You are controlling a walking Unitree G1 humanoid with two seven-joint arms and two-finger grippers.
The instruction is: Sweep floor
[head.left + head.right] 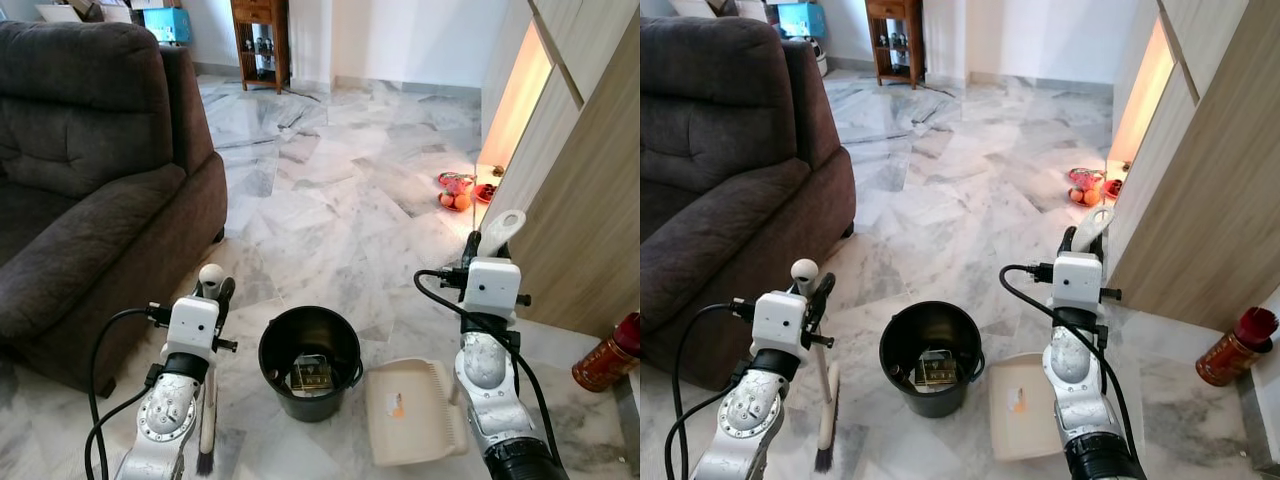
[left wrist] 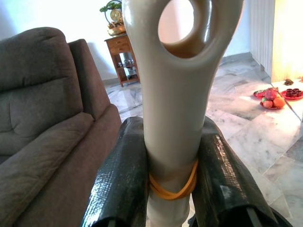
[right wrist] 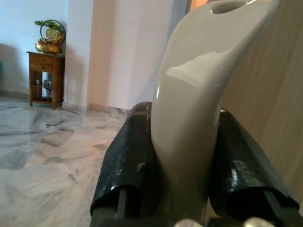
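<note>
Left gripper (image 1: 214,290): we found it clenched on the handle of the long-handled broom (image 1: 208,420); both black fingers pressed the pale handle just below its hanging hole, at a yellow rubber band (image 2: 173,189).
Broom: it hung nearly upright, its dark bristles at or just above the floor (image 1: 330,210), directly below the gripper; we could not tell whether they touched.
Right gripper (image 1: 472,262): we found it closed on the curved pale handle of the dustpan (image 1: 410,410).
Dustpan: its tray lay on the floor below and inward of the right gripper, with a small orange scrap on it.
Bucket (image 1: 310,362): it stood between broom and dustpan, just beside the pan's edge, with some litter inside.
Risk, collision: in our judgement, a wide broom stroke toward the pan could strike the bucket and tip it.
Risk, slip: the smooth handles could rotate in the fingers under sideways load.
Risk, sofa (image 1: 90,190): it stood close outboard of the broom; an outward swing could snag it.
</note>
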